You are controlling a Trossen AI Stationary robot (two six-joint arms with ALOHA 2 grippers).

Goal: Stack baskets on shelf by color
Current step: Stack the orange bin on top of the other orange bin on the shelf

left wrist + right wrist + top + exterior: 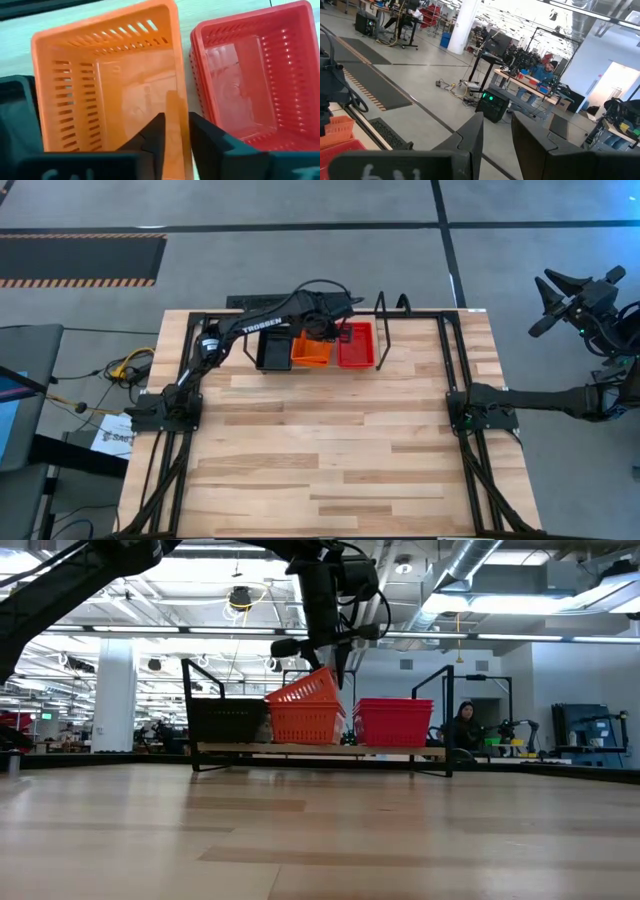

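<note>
On the shelf (pixel 320 749) at the table's far edge stand black baskets (pixel 228 720), orange baskets (pixel 305 724) and red baskets (pixel 393 720), side by side. The top orange basket (pixel 303 690) sits tilted on the orange one below it. My left gripper (pixel 176 120) reaches down from above at that basket's side next to the red baskets (pixel 250 80), shut on its wall. My right gripper (pixel 497 120) is open with nothing between its fingers. It is held high off the table's right side (pixel 548 305). My left gripper pinches the top orange basket's side wall (pixel 176 107), the one beside the red baskets, with one finger (pixel 152 132) inside the basket and the other (pixel 202 131) outside. The fingers come steeply from above. The basket hangs tilted, its held side (pixel 328 675) raised and its other end on the orange basket below.
The shelf's upright looped ends (pixel 392 308) rise beside the red baskets. A black rail frame (pixel 455 360) borders the wooden table. The near half of the table (pixel 330 470) is bare wood. Across the room a person (pixel 465 725) sits beyond the table.
</note>
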